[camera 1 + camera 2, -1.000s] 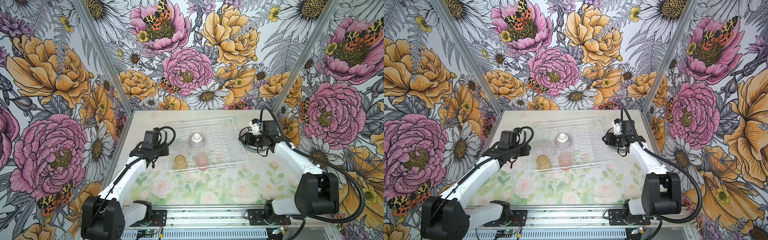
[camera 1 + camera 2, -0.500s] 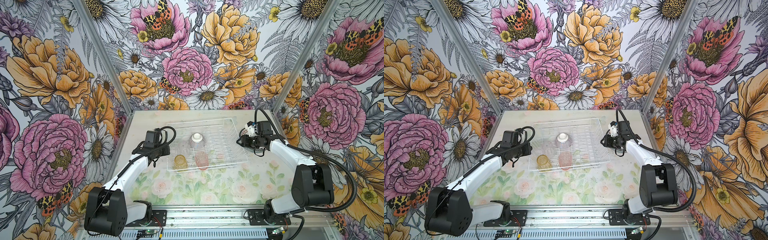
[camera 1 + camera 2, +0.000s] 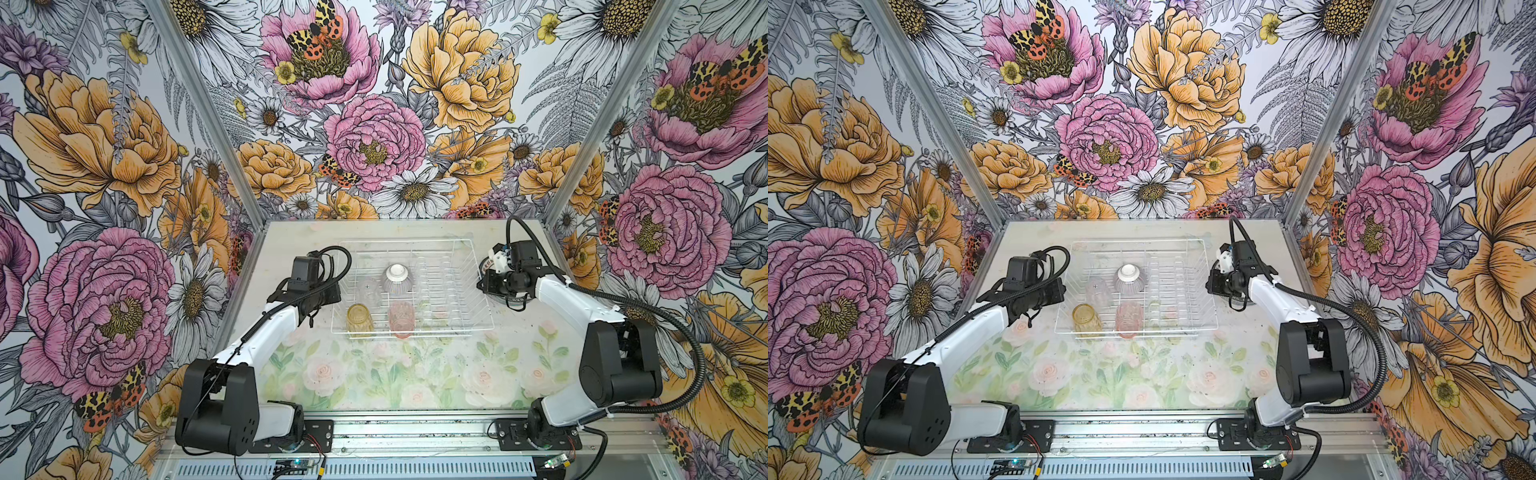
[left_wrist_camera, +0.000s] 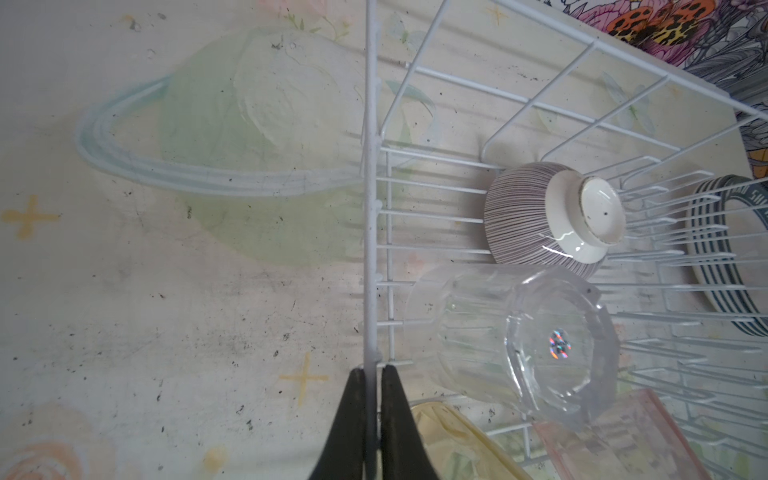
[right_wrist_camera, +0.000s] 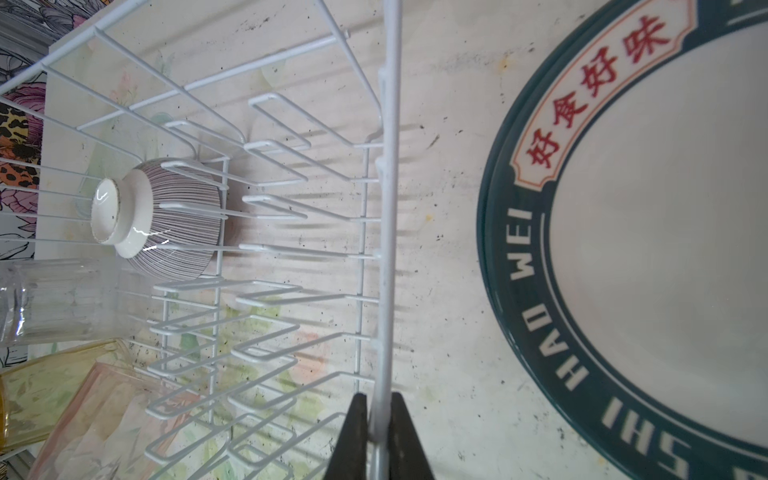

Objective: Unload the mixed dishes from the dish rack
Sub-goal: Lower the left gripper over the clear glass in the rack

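Flowered walls (image 3: 374, 137) close in a pale table (image 3: 374, 374) printed with faint roses, and the white wire dish rack (image 3: 449, 286) sits at the centre of both top views, toward the back of the table.

Four dishes stand in the left half of the rack. The grey-striped bowl (image 3: 397, 277) is upside down with its white foot up, near the rack's middle. The clear tumbler (image 3: 369, 291) is just left of it, base up. Below them in the frame, against the near wall, are the yellow tumbler (image 3: 359, 318) at the left and the pink tumbler (image 3: 401, 318) at its right. The plate prongs in the right half hold nothing.

The left gripper (image 4: 371, 374) is closed on the top wire of the rack's left wall, with the wire pinched between its black fingers. The right gripper (image 5: 380, 397) pinches the top wire of the right wall in the same way.

Outside that right wall, just beside it on the table, lie stacked plates (image 5: 665, 249), white with dark green rims, red characters and white lettering. In the top views the right arm hides most of them.
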`<state>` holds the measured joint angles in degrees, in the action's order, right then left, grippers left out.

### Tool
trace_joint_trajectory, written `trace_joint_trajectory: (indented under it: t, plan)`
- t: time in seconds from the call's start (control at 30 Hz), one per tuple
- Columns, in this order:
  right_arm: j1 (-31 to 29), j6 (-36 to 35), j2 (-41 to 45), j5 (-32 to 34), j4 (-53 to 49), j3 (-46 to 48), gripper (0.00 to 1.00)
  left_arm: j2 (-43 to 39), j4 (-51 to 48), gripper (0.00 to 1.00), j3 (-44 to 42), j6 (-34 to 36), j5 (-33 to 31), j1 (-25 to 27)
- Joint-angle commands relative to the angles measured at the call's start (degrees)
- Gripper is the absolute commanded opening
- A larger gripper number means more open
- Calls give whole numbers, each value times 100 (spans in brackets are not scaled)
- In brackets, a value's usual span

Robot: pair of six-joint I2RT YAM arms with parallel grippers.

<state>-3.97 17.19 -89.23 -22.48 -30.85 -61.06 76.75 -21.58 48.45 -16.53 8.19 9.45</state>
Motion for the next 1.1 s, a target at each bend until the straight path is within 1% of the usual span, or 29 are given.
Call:
trace_joint_trajectory:
  t: [0.0,0.1,0.3,0.33,0.37,0.4,0.43,0.47,0.53,0.63,0.7,0.77,0.8,0.83,0.93,1.03,1.07]
  plan:
    - [-93,-178,-144,130,193,-315,2,280,5,1,114,266,268,-12]
    - [-95,-186,-271,182,193,-430,0,395,58,1,225,292,307,-13]
    - [-113,-181,-478,196,194,-645,0,576,76,1,397,357,336,-10]
    - [-113,-181,-465,189,189,-653,2,570,80,1,402,360,321,-10]
    - [-113,-175,-436,187,193,-645,6,533,74,1,407,359,296,-8]
    - [-113,-173,-384,229,192,-637,12,465,75,6,396,356,246,11]
    - [-114,-173,-316,294,187,-620,22,360,68,13,381,370,146,37]
    - [-118,-182,-254,357,193,-606,30,253,56,16,370,393,33,64]
    - [-105,-190,-56,511,189,-583,45,-56,-55,22,376,463,-291,185]
    - [-95,-156,232,734,201,-552,60,-515,-256,30,460,641,-722,420]
    - [-96,-121,434,890,204,-535,67,-731,-365,37,535,792,-830,609]
    - [-98,-91,623,963,226,-515,71,-778,-504,42,669,969,-833,793]
    - [-102,-77,715,969,241,-502,72,-751,-575,54,756,1041,-841,875]
    - [-104,-71,795,973,248,-491,72,-688,-650,58,847,1128,-817,953]
    - [-104,-39,939,941,263,-465,72,-410,-743,61,1112,1297,-772,1116]
    - [-104,-17,1028,921,279,-401,72,-39,-797,61,1414,1354,-625,1179]
    - [-104,-17,1059,921,280,-374,72,103,-854,63,1551,1380,-611,1192]
